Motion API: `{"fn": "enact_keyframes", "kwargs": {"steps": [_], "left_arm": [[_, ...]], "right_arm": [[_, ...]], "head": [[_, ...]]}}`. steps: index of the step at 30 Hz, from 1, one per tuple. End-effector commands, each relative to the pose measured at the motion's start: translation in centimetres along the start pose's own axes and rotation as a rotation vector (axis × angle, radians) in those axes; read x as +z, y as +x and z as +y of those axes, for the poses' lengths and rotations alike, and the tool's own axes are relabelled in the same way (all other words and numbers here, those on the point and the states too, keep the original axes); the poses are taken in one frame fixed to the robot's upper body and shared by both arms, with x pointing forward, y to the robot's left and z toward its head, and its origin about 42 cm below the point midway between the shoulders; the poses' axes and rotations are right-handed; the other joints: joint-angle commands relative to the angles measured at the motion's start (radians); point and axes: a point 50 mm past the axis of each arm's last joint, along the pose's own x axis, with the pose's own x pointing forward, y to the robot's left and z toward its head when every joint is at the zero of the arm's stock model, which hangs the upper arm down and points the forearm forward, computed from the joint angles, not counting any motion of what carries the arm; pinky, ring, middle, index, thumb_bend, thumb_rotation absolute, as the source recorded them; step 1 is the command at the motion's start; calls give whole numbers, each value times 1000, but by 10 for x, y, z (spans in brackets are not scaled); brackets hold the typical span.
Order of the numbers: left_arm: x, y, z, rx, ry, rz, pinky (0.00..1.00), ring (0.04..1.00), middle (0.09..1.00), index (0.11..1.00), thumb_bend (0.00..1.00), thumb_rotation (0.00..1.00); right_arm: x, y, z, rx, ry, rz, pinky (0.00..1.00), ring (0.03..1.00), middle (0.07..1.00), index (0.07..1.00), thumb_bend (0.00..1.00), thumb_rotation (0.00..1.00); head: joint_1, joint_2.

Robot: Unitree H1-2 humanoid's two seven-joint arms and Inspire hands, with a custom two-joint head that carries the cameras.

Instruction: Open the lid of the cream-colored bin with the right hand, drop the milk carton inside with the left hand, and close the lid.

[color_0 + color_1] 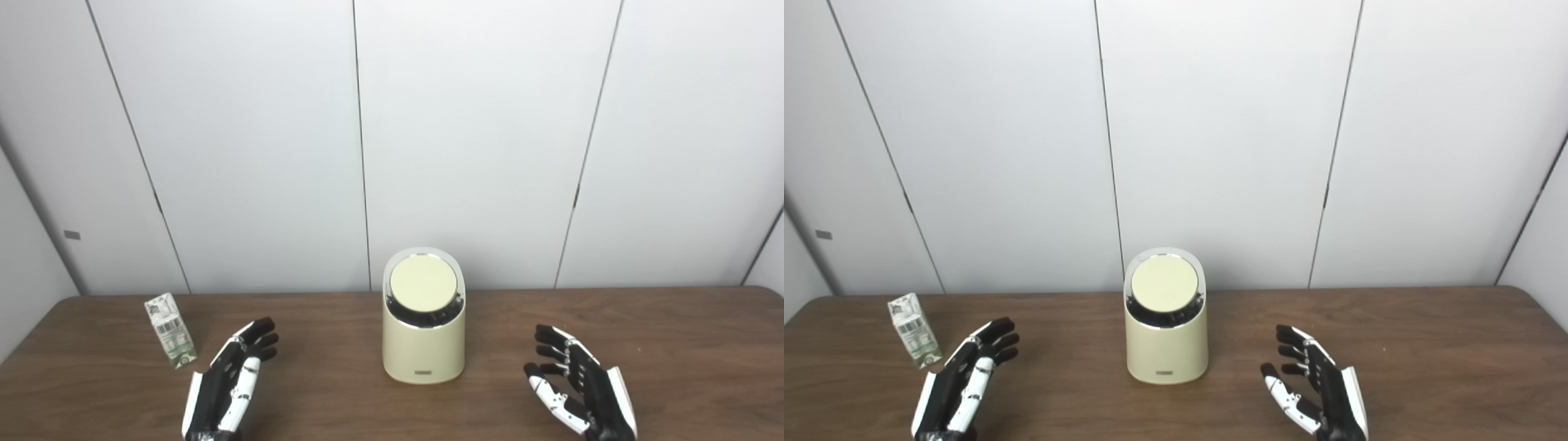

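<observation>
The cream-colored bin (423, 349) stands upright at the middle of the brown table (686, 343). Its round lid (423, 283) sits tilted up toward me inside the rim, with a dark gap along its lower edge. A small green and white milk carton (171, 331) stands at the left, leaning slightly. My left hand (229, 380) hovers just right of the carton, open, fingers stretched forward, holding nothing. My right hand (576, 386) is low at the right of the bin, open with fingers spread and palm turned toward the bin.
White wall panels (478, 141) rise right behind the table's far edge. Bare wood lies between each hand and the bin, and the table stretches on to the right of my right hand.
</observation>
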Motion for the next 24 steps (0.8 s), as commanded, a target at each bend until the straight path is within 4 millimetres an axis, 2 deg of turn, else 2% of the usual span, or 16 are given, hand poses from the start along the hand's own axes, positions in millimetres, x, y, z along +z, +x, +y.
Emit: {"fn": "enact_keyframes", "kwargs": {"steps": [1, 5, 11, 16, 21, 24], "left_arm": [[-19, -34, 3, 19, 13, 106, 792, 797, 815, 809, 214, 574], [-11, -35, 3, 21, 27, 104, 785, 795, 810, 807, 214, 571], [-5, -36, 3, 23, 34, 107, 758, 790, 809, 805, 221, 580], [-3, -36, 1, 29, 37, 114, 782, 792, 810, 807, 251, 604], [-3, -36, -1, 24, 27, 114, 763, 790, 811, 806, 249, 588], [-4, -36, -2, 23, 24, 116, 758, 790, 813, 807, 251, 585]], "right_arm": [[-6, -13, -4, -5, 8, 26, 682, 772, 791, 770, 158, 348], [1, -15, -6, -8, 16, 40, 700, 779, 793, 769, 180, 404], [6, -17, -9, -4, 7, 43, 694, 781, 792, 769, 190, 434], [8, -17, -11, 6, 2, 47, 696, 789, 799, 778, 181, 453], [8, -16, -10, -7, 20, 59, 697, 784, 792, 770, 187, 406], [6, -16, -11, -5, 18, 56, 694, 780, 787, 766, 191, 438]], "head": [[-6, 14], [-23, 32], [-32, 51], [-27, 51], [-28, 48], [-26, 42]]}}
